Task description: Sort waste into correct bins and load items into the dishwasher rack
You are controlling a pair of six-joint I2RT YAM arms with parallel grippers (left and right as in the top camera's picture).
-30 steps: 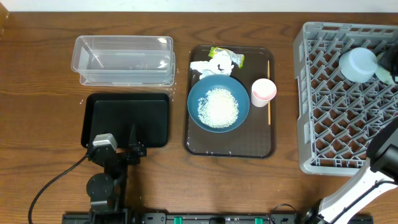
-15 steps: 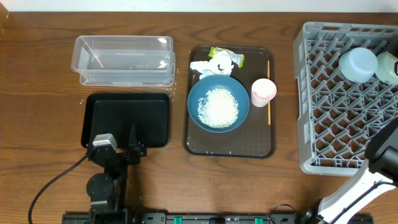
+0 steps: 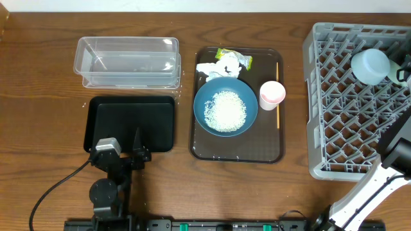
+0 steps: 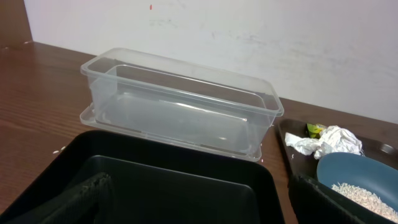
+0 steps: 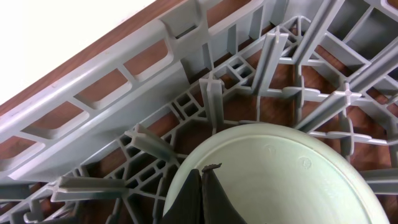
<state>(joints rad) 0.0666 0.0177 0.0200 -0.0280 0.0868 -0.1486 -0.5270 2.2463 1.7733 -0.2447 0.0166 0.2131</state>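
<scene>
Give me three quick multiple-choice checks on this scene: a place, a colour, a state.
1. Where is the pink cup?
A) in the clear tub
B) on the brown tray, right of the blue dish
C) inside the blue dish

2. What colour is the dish holding the rice?
A) pink
B) black
C) blue

3. The clear tub is:
A) empty
B) holding rice
C) holding the pink cup

Answers: 1 B, it stands on the tray beside the dish; 2 C, the rice lies in the blue dish; 3 A, nothing shows through its walls.
</scene>
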